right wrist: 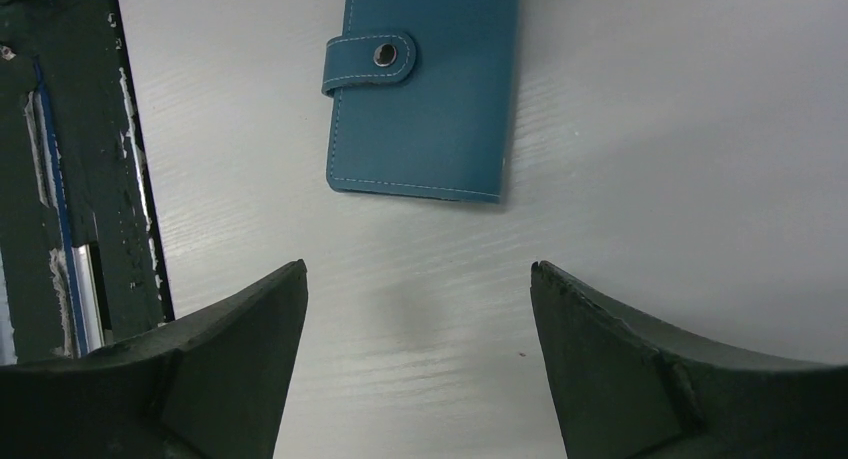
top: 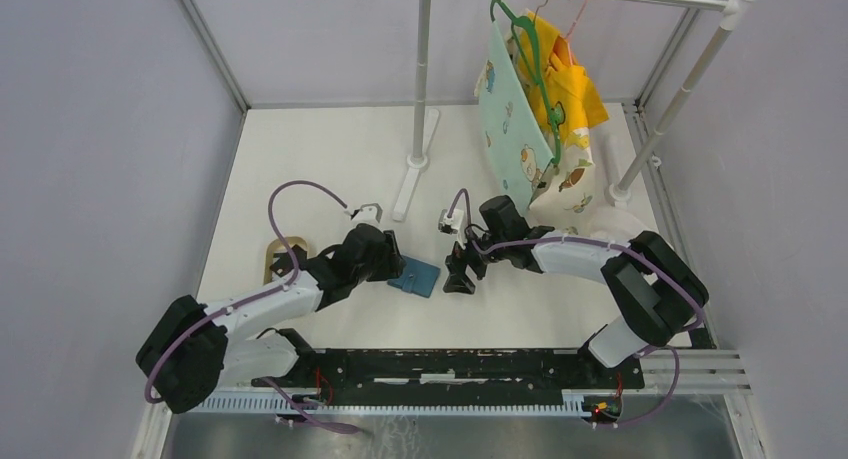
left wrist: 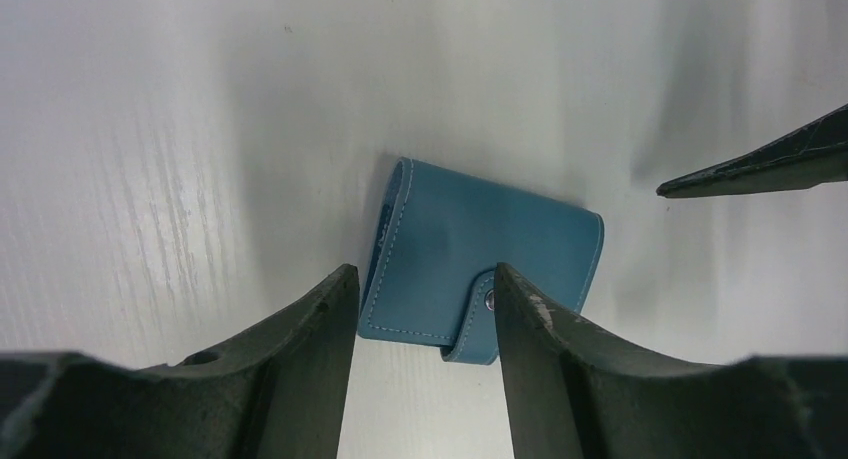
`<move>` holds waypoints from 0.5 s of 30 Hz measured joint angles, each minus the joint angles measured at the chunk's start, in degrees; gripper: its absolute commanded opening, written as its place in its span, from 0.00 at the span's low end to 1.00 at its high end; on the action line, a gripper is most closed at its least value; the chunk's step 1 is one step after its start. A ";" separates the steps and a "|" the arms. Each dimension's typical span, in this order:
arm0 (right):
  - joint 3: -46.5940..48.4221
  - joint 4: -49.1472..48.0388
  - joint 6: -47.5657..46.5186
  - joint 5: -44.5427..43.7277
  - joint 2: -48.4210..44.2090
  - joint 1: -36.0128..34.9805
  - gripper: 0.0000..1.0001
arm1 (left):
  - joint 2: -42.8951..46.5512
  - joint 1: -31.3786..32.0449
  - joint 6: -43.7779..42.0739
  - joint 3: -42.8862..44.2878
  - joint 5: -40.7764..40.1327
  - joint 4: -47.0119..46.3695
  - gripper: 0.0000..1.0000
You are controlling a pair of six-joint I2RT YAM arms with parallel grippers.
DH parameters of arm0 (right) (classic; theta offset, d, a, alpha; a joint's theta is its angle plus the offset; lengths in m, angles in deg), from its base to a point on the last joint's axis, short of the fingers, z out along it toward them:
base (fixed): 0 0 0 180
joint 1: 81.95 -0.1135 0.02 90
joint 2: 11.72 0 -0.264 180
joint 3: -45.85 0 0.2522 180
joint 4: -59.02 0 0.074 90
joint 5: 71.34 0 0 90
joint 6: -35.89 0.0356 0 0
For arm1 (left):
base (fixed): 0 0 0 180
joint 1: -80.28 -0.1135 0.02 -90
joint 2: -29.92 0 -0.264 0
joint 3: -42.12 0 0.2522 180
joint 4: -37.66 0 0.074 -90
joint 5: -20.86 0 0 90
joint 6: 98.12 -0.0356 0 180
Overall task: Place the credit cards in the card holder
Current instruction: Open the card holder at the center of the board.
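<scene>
We have the left gripper (left wrist: pixel 420 276), jaws parted and seemingly touching nothing, nearest the card holder (left wrist: pixel 490 229), at its snap-strap end.

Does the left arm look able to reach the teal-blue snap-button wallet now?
Probably yes. The left gripper hangs open over the teal-blue wallet, with nothing between them; the right gripper stands off to one side.

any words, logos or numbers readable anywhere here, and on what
No text can be read in any view.
Teal-blue stitched card holder: plain face with a metal snap button, no lettering.
Hanging pale green printed cloth: cartoon pictures only; any writing is too small to tell.
</scene>
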 measured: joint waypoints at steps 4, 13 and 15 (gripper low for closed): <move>0.00 0.28 -0.04 0.94 0.17 0.35 0.88 | -3.45 -0.85 -2.38 1.05 0.37 -0.07 0.54; 0.20 1.20 -1.03 2.86 0.92 0.68 0.88 | -9.11 -4.55 -6.73 2.03 5.88 -1.51 0.39; 0.33 1.66 -1.18 3.10 1.11 0.74 0.88 | -10.12 -4.74 -7.19 2.29 7.61 -2.34 0.34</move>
